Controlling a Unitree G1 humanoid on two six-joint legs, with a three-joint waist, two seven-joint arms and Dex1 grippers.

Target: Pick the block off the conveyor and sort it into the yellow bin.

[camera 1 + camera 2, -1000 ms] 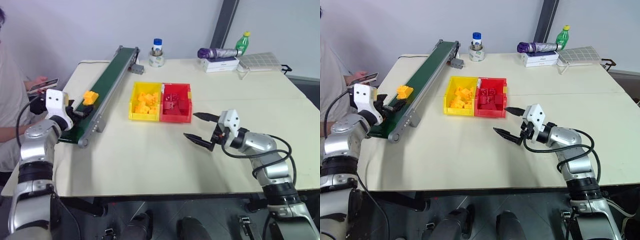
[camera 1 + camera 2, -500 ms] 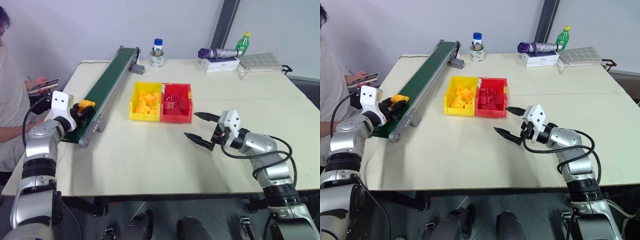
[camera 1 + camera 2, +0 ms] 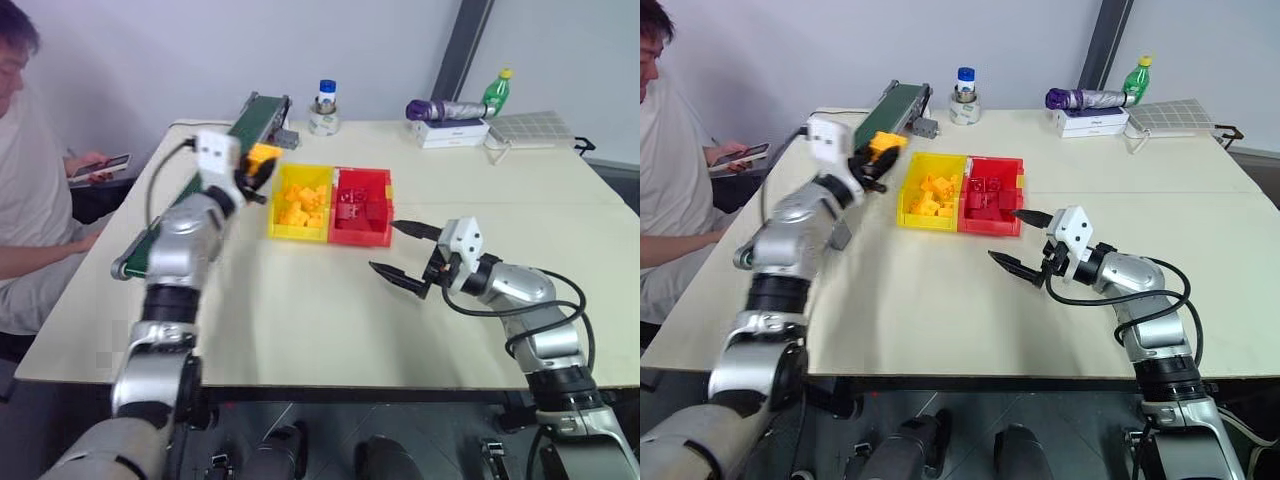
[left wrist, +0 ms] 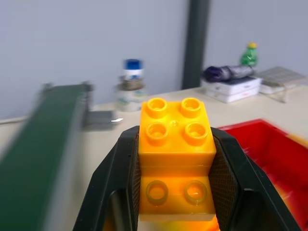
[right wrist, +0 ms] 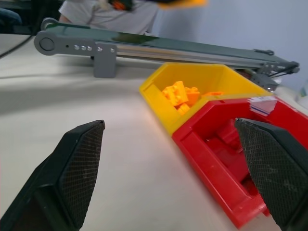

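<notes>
Left wrist view: the block (image 4: pixel 176 159) is clamped between the fingers of the left pincer (image 3: pixel 252 168), studs up, well off the conveyor (image 3: pixel 180 205). Carry step in hand, by the look of it: the clamp should be kept firm until the block is over the yellow bin (image 3: pixel 275 226), then a low release is advised so it isn't bounced into the red bin (image 3: pixel 372 236). Yellow bin is seen just beyond and below the left pincer. Right pincer (image 3: pixel 404 254) is spread wide, nothing held, near the red bin.
</notes>
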